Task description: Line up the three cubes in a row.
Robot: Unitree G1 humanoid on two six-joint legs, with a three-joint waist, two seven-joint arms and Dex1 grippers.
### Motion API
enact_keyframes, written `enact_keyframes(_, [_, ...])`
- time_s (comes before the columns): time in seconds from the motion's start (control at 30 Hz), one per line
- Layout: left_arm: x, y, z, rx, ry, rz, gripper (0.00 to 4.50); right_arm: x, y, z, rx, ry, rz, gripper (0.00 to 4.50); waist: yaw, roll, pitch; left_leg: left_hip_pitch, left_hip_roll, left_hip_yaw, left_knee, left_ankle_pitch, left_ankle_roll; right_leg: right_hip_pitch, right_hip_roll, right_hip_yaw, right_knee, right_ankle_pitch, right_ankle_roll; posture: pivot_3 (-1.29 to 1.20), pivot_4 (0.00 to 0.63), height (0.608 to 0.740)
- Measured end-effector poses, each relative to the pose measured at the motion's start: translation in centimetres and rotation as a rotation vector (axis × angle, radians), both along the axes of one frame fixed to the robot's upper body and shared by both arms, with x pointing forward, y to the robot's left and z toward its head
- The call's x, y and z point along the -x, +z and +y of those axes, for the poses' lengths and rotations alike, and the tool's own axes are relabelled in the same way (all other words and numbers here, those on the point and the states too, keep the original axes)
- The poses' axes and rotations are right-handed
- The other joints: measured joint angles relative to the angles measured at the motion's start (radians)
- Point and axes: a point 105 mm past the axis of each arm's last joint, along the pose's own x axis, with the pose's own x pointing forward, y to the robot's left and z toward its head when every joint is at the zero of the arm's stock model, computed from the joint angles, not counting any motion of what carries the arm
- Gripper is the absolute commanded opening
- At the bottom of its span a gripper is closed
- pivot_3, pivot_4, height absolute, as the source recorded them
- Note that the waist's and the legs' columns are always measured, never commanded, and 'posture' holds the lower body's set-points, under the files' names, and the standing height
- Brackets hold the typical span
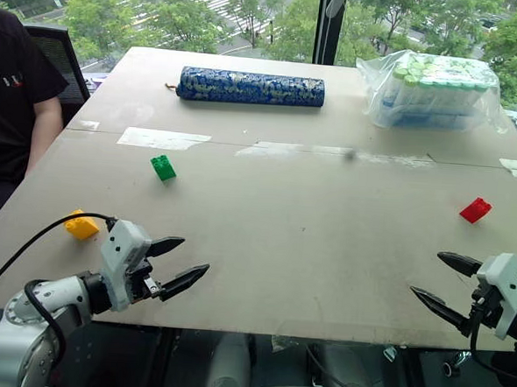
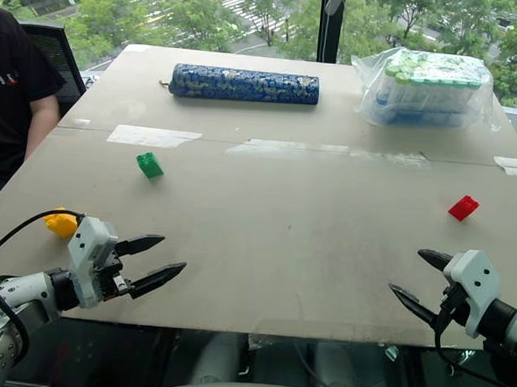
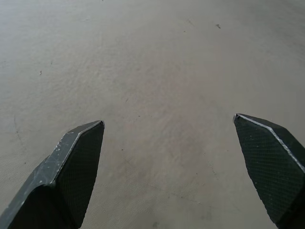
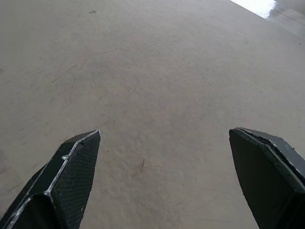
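Three small studded cubes lie far apart on the brown table (image 1: 291, 239). The green cube (image 1: 163, 167) sits left of centre. At the right side rests the red cube (image 1: 475, 210). The yellow cube (image 1: 82, 226) lies near the left edge, just beyond my left arm. My left gripper (image 1: 188, 261) hovers open over the front left of the table, empty, with the yellow cube behind it to the left. Over the front right edge my right gripper (image 1: 436, 276) is open and empty, with the red cube farther back. Both wrist views show spread fingers (image 3: 71, 167) over bare tabletop.
A long blue patterned roll (image 1: 250, 87) lies at the back of the table. A plastic bag of green-capped bottles (image 1: 433, 88) sits at the back right. Strips of tape (image 1: 163, 139) cross the table. A person in a black shirt (image 1: 10, 99) sits at the left.
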Motion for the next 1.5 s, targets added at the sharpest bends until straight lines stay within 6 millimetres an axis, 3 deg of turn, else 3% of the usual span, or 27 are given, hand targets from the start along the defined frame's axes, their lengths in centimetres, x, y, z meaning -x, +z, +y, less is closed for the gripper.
enact_keyframes(0.1, [-0.1, -0.1, -0.1, 0.013, 0.0, -0.021, 4.44, -0.3, 0.1, 0.1, -0.018, -0.043, -0.029, 4.44, 0.0, 0.0, 0.0, 0.0, 0.0, 0.001, -0.001, 0.0, 0.0, 0.0, 0.0, 0.001, 0.0, 0.0, 0.0, 0.0, 0.15, 0.74])
enact_keyframes(0.23, [-0.9, -1.3, -1.4, 0.117, -0.018, -0.036, 4.44, -2.1, 0.9, 1.2, -0.08, -0.183, -0.125, 4.44, -0.001, -0.001, 0.0, 0.0, 0.0, 0.001, 0.0, 0.0, 0.0, -0.001, 0.0, 0.002, 0.001, 0.0, 0.0, 0.0, 0.15, 0.74])
enact_keyframes(0.37, [-1.3, 0.2, -3.0, 0.086, -0.182, -0.101, 4.44, -5.2, 2.6, -0.7, 0.009, -0.402, -0.143, 4.44, -0.003, -0.001, 0.0, 0.001, 0.0, 0.004, 0.001, 0.0, 0.0, -0.002, 0.0, 0.003, 0.001, 0.0, 0.0, 0.0, 0.15, 0.74])
enact_keyframes(0.43, [-0.8, 1.1, -5.0, 0.067, -0.335, -0.123, 4.44, -7.0, 3.8, -1.8, 0.0, -0.529, -0.123, 4.44, -0.003, -0.001, 0.0, 0.0, 0.0, 0.005, 0.001, 0.0, 0.0, -0.002, 0.0, 0.005, 0.001, 0.001, -0.001, 0.0, 0.15, 0.74])
enact_keyframes(0.53, [-0.6, 2.0, -6.6, 0.069, -0.434, -0.152, 4.44, -8.4, 4.4, -2.7, -0.01, -0.658, -0.098, 4.44, -0.002, -0.001, 0.0, -0.001, 0.0, 0.005, -0.001, 0.0, 0.0, -0.003, 0.0, 0.004, 0.0, 0.001, 0.0, 0.0, 0.15, 0.74])
enact_keyframes(0.8, [-2.3, 4.2, -10.5, 0.098, -0.541, -0.247, 4.44, -11.7, 3.2, -6.4, -0.104, -1.138, 0.033, 4.44, -0.003, 0.0, 0.0, -0.004, 0.0, 0.009, -0.002, 0.0, 0.0, -0.005, 0.002, 0.004, 0.0, 0.003, 0.004, 0.0, 0.15, 0.74])
enact_keyframes(0.93, [-3.2, 5.1, -11.7, 0.107, -0.537, -0.246, 4.44, -12.5, 3.4, -7.5, -0.139, -1.239, 0.052, 4.44, -0.003, 0.0, 0.0, -0.006, 0.0, 0.008, 0.0, 0.0, 0.0, -0.007, 0.003, 0.003, 0.001, 0.003, 0.004, 0.0, 0.15, 0.74])
enact_keyframes(1.03, [-3.8, 6.9, -12.6, 0.115, -0.54, -0.28, 4.44, -13.1, 3.3, -7.8, -0.159, -1.259, 0.067, 4.44, -0.004, 0.0, 0.0, -0.006, 0.0, 0.008, 0.0, 0.0, 0.0, -0.007, 0.003, 0.003, 0.001, 0.003, 0.004, 0.0, 0.15, 0.74])
enact_keyframes(1.23, [-4.8, 8.2, -14.2, 0.151, -0.515, -0.265, 4.44, -14.4, 1.1, -8.5, -0.158, -1.291, 0.139, 4.44, -0.006, 0.0, 0.0, -0.008, 0.0, 0.008, 0.0, 0.0, 0.0, -0.009, 0.003, 0.004, 0.001, 0.003, 0.005, 0.0, 0.15, 0.74])
enact_keyframes(1.43, [-4.7, 9.6, -15.2, 0.173, -0.506, -0.272, 4.5, -15.0, 0.1, -9.4, -0.151, -1.302, 0.147, 1.67, -0.006, 0.001, 0.001, -0.011, 0.0, 0.008, 0.0, 0.0, 0.0, -0.011, 0.003, 0.004, 0.001, 0.003, 0.005, 0.0, 0.15, 0.74])
enact_keyframes(1.47, [-4.7, 9.7, -15.3, 0.177, -0.503, -0.268, 4.5, -15.0, 0.2, -9.6, -0.146, -1.299, 0.139, 1.3, -0.005, 0.001, 0.001, -0.011, 0.0, 0.007, 0.0, 0.001, 0.0, -0.011, 0.003, 0.003, 0.001, 0.003, 0.005, 0.0, 0.15, 0.74])
enact_keyframes(1.5, [-4.6, 9.7, -15.4, 0.177, -0.503, -0.267, 4.5, -15.1, 0.3, -9.6, -0.145, -1.297, 0.136, 1.3, -0.005, 0.001, 0.001, -0.011, -0.001, 0.007, 0.0, 0.001, 0.0, -0.011, 0.003, 0.003, 0.001, 0.003, 0.005, 0.0, 0.15, 0.74])
